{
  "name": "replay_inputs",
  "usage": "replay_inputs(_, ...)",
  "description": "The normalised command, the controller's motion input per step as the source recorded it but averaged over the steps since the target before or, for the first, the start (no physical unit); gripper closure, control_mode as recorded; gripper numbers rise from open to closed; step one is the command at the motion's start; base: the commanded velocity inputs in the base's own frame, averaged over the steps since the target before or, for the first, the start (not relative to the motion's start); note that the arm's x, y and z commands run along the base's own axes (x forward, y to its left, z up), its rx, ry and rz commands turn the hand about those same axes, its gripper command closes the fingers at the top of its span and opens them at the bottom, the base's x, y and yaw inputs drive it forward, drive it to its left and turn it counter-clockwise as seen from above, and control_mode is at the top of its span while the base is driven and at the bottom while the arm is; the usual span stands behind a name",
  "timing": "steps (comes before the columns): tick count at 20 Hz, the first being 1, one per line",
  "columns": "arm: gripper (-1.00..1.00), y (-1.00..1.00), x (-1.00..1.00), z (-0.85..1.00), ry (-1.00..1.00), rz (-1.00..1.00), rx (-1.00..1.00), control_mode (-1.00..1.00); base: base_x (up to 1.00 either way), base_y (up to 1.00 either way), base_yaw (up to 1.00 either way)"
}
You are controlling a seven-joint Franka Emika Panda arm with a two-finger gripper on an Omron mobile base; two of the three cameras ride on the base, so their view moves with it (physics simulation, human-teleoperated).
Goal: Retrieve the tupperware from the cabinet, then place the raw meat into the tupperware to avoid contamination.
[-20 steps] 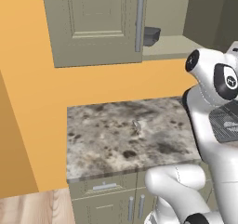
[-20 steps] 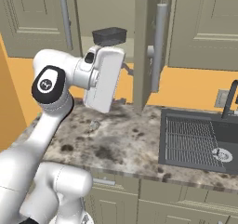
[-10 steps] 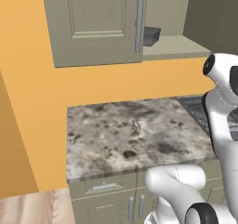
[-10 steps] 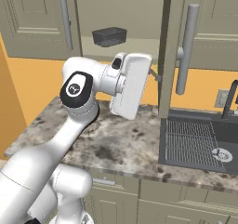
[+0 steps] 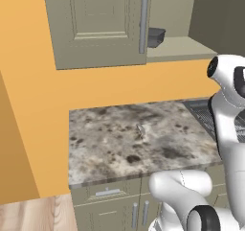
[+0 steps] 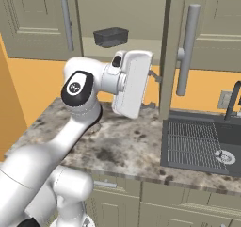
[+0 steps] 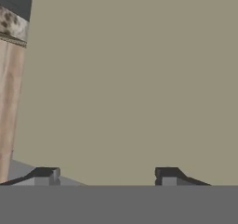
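Looking at where we are: the tupperware point(image 6: 111, 36) sits on the shelf point(image 5: 184, 47) inside the cabinet point(image 6: 123, 14), set back from the shelf's front edge and near its left end, just behind the left door's bar handle point(image 5: 143, 23) as the left base view has it. The right-hand door point(image 6: 172, 52) stands swung out edge-on over the tabletop point(image 5: 139, 139), so the way in is clear.

Our end effector point(image 7: 106, 175) has its two finger tips spread apart with nothing between them, pointed flat at a plain olive panel, probably a cabinet door face. So we're not on the tub yet.

How we reckon it'll handle: a small low tub of dark smoky plastic, almost surely light and empty. The walls probably flex a bit if squeezed hard, and smooth plastic tends to be slippery, so a hard pinch on a rounded corner could pop it out sideways. Not fragile though; a bump against the shelf shouldn't hurt it.

Where we'd grab: across the short width, one finger on each long wall, around the middle of the tub. It looks roughly as wide as the hand, so the jaws likely need to stay wide going in. Pinching one wall at the rim, one finger inside and one outside, is our backup.

We can't see the raw meat from here, so we can't say where it sits.
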Motion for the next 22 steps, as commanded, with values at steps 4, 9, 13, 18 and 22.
replay_inputs(4,-1.0,0.0,-0.11,0.06,0.0,0.0,0.02,-1.0,0.0,0.0,0.0)
replay_inputs(9,-1.0,0.0,-0.04,0.01,0.0,0.0,0.01,-1.0,0.0,0.0,0.0)
replay_inputs(13,-1.0,0.0,-0.09,0.04,0.0,0.0,0.0,-1.0,0.0,0.0,0.0)
replay_inputs(18,-1.0,0.0,-0.18,0.1,0.0,0.0,0.0,-1.0,0.0,0.0,0.0)
replay_inputs(22,-1.0,0.0,-0.18,0.14,0.0,0.0,0.01,-1.0,0.0,0.0,0.0)
